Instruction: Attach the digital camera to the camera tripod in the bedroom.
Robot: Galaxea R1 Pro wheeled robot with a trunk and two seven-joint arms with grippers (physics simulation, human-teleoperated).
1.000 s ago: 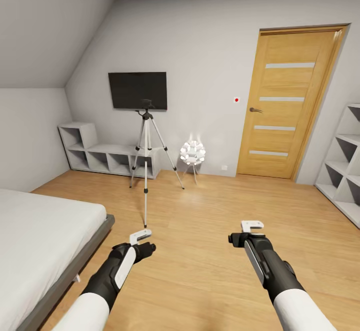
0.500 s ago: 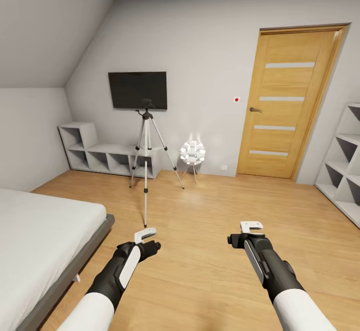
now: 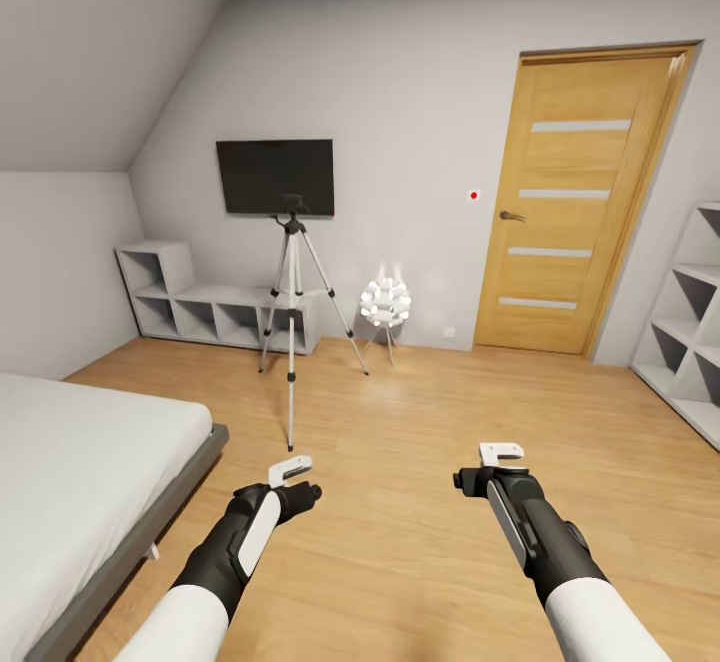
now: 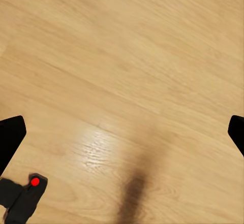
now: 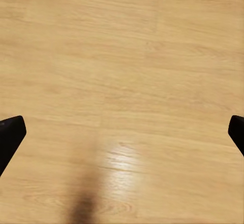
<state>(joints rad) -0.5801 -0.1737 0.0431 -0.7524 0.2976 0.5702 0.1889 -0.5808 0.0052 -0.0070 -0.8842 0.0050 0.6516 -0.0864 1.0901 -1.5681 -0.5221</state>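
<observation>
Head view: you face the tripod [image 3: 292,302] before the TV [image 3: 275,177], no camera on its head, so locating it comes next; wrist views: left gripper [image 4: 122,132] and right gripper [image 5: 122,132] hang spread, empty, over floor [image 5: 122,56].

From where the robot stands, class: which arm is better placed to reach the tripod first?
Probably the left. The left gripper hangs open nearly in line with the camera tripod; the right gripper, also open, sits farther toward the door.

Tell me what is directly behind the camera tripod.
Behind the camera tripod hangs the black wall TV and stands a low white cubby shelf. The tripod's legs cover thin strips of the shelf.
</observation>
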